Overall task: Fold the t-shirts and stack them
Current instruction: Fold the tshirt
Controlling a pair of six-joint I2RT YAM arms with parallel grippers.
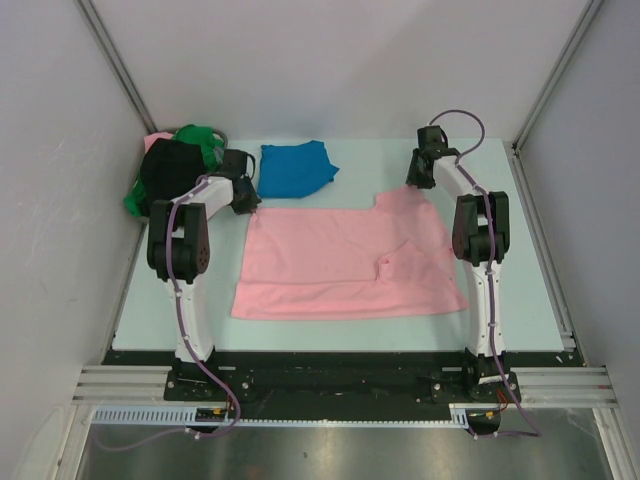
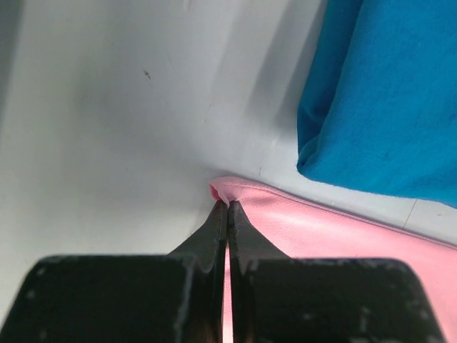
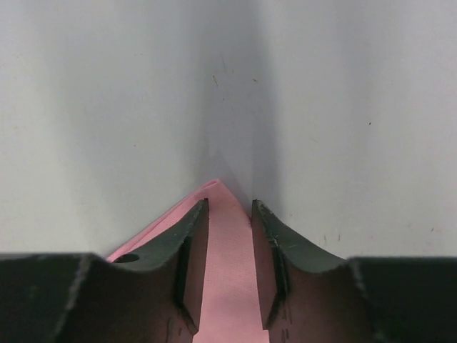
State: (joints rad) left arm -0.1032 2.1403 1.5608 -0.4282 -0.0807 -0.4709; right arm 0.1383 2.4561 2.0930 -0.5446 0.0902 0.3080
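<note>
Pink t-shirt (image 1: 340,270) flat on table (image 1: 530,300)

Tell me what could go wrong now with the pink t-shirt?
The right gripper straddles a corner of the pink t-shirt with jaws not yet shut; lifting now could leave it behind. The left gripper pinches only the edge, which may slip. The blue t-shirt lies close and could be dragged.

Left arm (image 1: 182,245), right arm (image 1: 478,225) outstretched; left jaws pinched together, right jaws half apart.
</note>
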